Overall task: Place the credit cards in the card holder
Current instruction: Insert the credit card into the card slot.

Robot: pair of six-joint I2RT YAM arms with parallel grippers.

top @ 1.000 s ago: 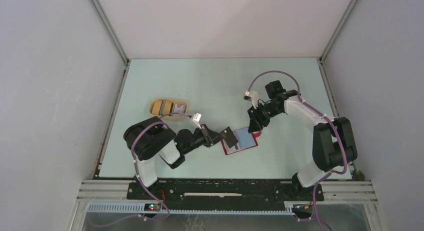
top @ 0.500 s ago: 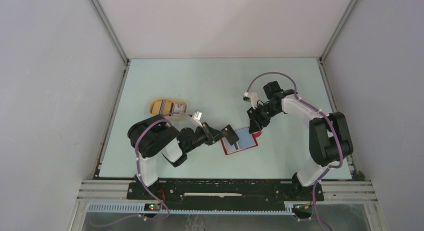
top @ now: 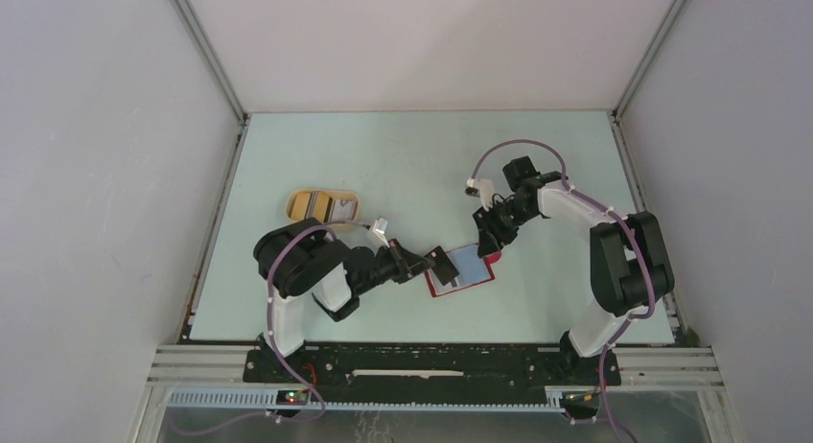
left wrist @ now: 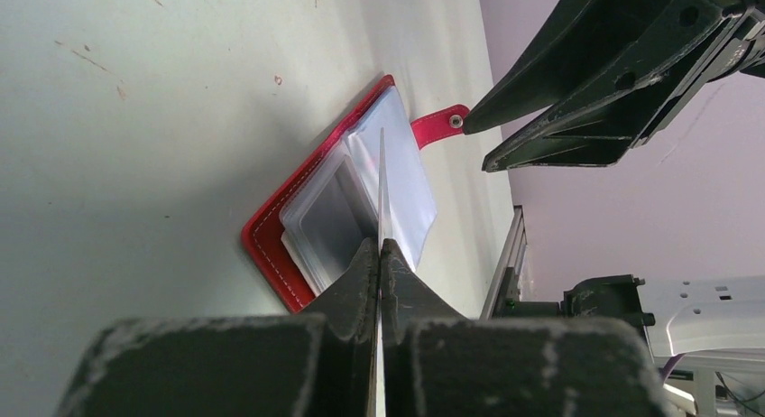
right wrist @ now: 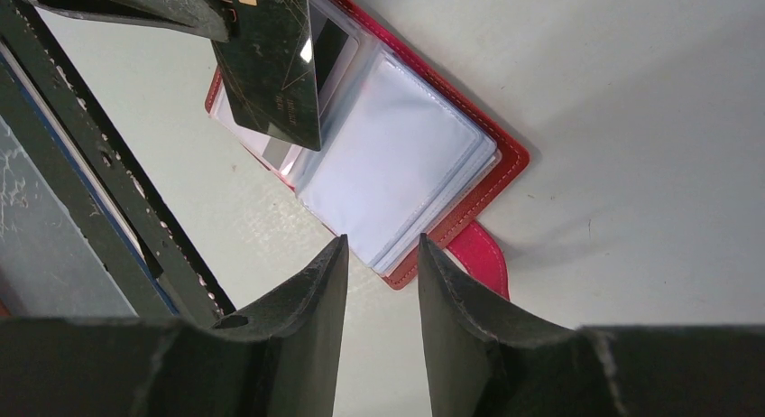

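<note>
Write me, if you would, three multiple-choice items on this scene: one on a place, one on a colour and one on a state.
1. Where is the dark card?
A. Tucked fully into a sleeve.
B. Pinched in the left fingers above the card holder.
C. Under the card holder.

2. What colour is the card holder's cover?
A. Red.
B. Green.
C. Yellow.

3. How does the card holder lie?
A. Snapped shut.
B. Open flat, clear sleeves showing.
C. Standing on edge.

Answers: 1 B, since both wrist views show the card clamped between the left fingers over the sleeves; 2 A, since a red border and tab frame the sleeves; 3 B, since the sleeves face up and the tab lies loose.
</note>
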